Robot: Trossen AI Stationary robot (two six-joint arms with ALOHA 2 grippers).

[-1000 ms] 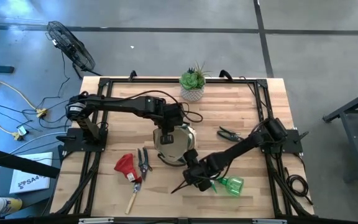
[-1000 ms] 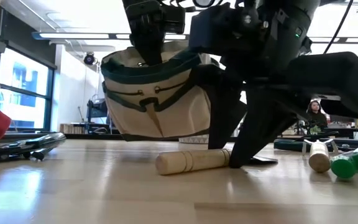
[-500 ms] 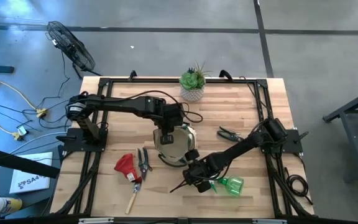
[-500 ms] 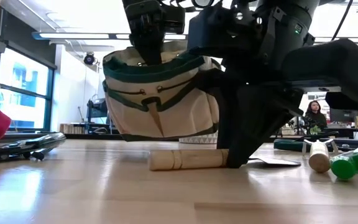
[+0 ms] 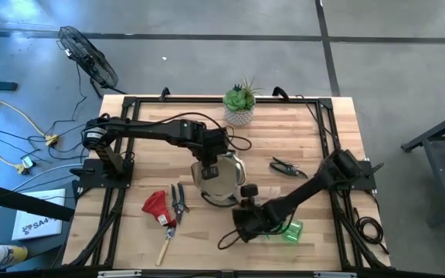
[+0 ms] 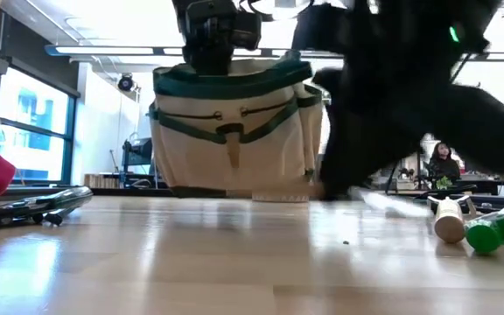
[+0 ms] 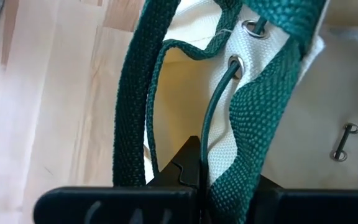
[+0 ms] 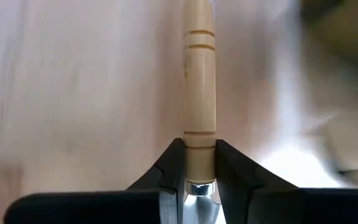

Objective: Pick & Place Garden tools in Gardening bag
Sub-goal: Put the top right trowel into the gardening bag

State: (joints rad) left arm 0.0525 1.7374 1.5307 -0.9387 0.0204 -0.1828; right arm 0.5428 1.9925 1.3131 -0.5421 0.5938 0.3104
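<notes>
Near the table's front edge, a wooden-handled tool [image 8: 200, 93] is pinched at its ferrule by the right gripper [image 5: 242, 224]. Farther back, the gardening bag [image 5: 218, 176] is held by its green strap, clamped in the left gripper [image 7: 197, 186]. A lift and carry over the bag's mouth is judged next.

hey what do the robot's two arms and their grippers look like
Both the left arm and the right arm are slim, dark and jointed, mounted on black frames at the table's sides. A black cable loops beside the left arm's wrist. Each gripper, left and right, has two matte black, wedge-shaped fingers tapering to their tips.
</notes>
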